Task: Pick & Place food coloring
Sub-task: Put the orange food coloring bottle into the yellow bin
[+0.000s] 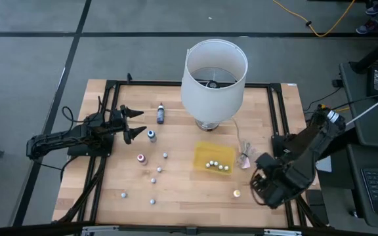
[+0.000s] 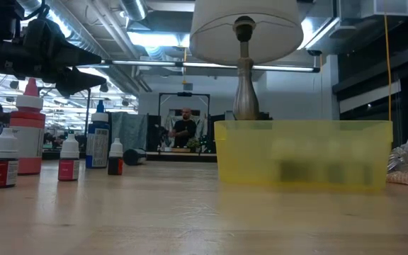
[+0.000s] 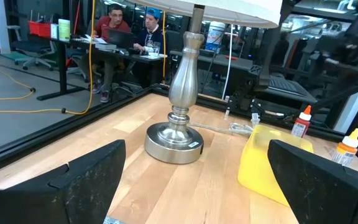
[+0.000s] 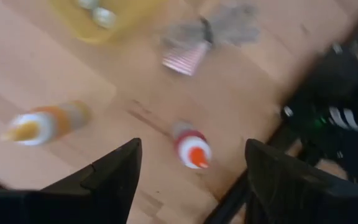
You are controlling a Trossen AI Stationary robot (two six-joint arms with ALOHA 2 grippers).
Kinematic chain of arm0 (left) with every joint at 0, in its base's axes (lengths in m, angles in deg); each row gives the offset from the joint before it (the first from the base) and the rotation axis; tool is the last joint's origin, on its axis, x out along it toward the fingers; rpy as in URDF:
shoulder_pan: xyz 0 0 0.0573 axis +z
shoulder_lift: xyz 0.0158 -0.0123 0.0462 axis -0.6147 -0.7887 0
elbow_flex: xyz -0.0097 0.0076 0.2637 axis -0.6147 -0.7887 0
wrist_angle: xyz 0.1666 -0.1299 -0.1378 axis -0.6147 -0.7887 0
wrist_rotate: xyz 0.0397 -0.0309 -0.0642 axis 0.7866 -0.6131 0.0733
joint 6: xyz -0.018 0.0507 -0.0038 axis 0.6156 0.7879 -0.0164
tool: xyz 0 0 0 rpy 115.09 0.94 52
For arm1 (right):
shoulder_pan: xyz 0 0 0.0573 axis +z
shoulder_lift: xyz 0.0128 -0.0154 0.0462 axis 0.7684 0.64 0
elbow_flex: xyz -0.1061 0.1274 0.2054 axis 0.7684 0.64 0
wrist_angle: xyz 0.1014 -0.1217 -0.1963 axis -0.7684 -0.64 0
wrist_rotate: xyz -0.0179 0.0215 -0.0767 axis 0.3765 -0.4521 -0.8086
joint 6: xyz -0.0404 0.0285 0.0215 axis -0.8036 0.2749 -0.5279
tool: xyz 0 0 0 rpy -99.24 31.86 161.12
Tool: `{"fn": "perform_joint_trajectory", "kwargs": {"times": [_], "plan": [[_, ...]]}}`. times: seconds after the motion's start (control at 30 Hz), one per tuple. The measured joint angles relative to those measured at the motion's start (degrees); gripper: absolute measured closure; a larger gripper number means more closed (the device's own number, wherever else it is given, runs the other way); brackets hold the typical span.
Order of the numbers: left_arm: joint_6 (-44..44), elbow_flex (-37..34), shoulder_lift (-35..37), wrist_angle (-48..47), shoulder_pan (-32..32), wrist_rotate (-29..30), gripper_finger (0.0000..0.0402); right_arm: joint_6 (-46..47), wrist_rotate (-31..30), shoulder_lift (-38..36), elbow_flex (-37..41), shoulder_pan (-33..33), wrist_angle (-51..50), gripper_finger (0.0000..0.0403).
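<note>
The food coloring bottles are scattered. A blue-topped one (image 1: 160, 113), a red one (image 1: 141, 158) and several tiny whitish ones (image 1: 153, 179) stand on the left half of the table. Several more lie in the yellow tray (image 1: 202, 152). An orange-topped bottle (image 4: 42, 124) and a red-topped bottle (image 4: 192, 149) stand right of the tray. My right gripper (image 4: 191, 186) hangs open above the red-topped bottle, pointing down, with nothing between its fingers. My left gripper (image 1: 133, 123) waits open and level at the table's left, touching nothing.
A lamp with a white shade (image 1: 214, 75) stands on its metal base (image 3: 173, 143) at the far middle of the table. A crumpled clear wrapper (image 4: 204, 34) lies right of the tray. A black frame rail (image 1: 282, 118) runs along the table's right edge. People sit beyond the table.
</note>
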Motion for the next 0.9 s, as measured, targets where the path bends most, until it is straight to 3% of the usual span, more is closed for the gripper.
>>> {"fn": "perform_joint_trajectory", "kwargs": {"times": [0.2, 0.43, 0.67, 0.9], "plan": [[0.0, 0.0, 0.0, 0.0, 0.0, 0.0, 0.0013, 9.6, 1.2, -5.0, 10.2, 3.6, 4.9, 0.0116], [0.0, 0.0, 0.0, 0.0, 0.0, 0.0, 0.0013, 12.4, 1.2, -6.9, 18.4, 4.8, 15.4, 0.0116], [0.0, 0.0, 0.0, 0.0, 0.0, 0.0, 0.0013, 12.3, 1.2, -6.9, 22.6, 4.8, 24.0, 0.0116], [0.0, 0.0, 0.0, 0.0, 0.0, 0.0, 0.0013, 11.1, 1.2, -6.6, 23.0, 4.8, 24.6, 0.0116]]}}
